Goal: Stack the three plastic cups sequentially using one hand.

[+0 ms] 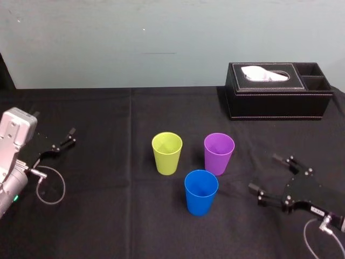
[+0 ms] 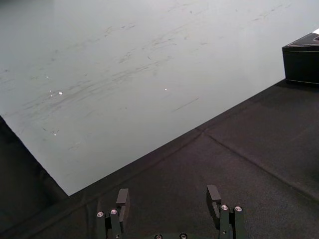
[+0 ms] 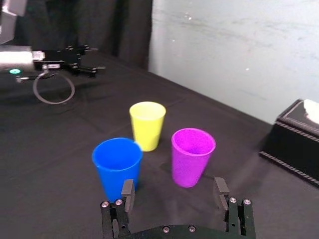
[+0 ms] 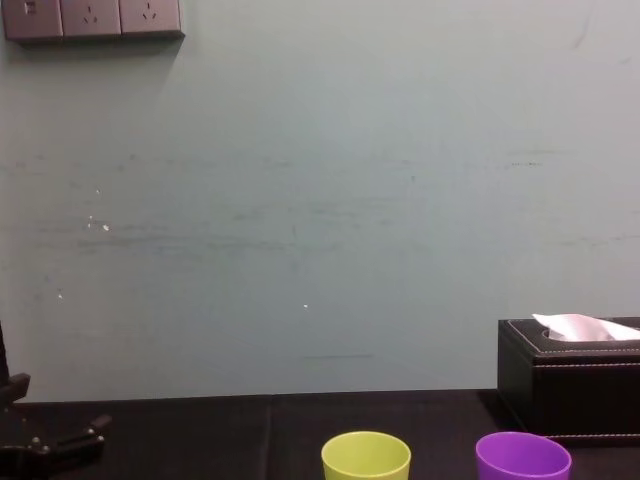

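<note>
Sitting right of blue cup [image 1: 201, 192], right claw [image 1: 265, 174] wide open | yellow-green cup [image 1: 167, 153], purple cup [image 1: 219, 153] upright behind, all unstacked on desk [image 1: 108, 216] | left claw [image 1: 68, 138] parked far left, open

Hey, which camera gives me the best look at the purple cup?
The right wrist view. The purple cup stands whole there, rim to base, seen close up with its open mouth showing. The head view also shows the cup whole, but from above and farther off. The chest view catches just its rim at the bottom edge.
</note>
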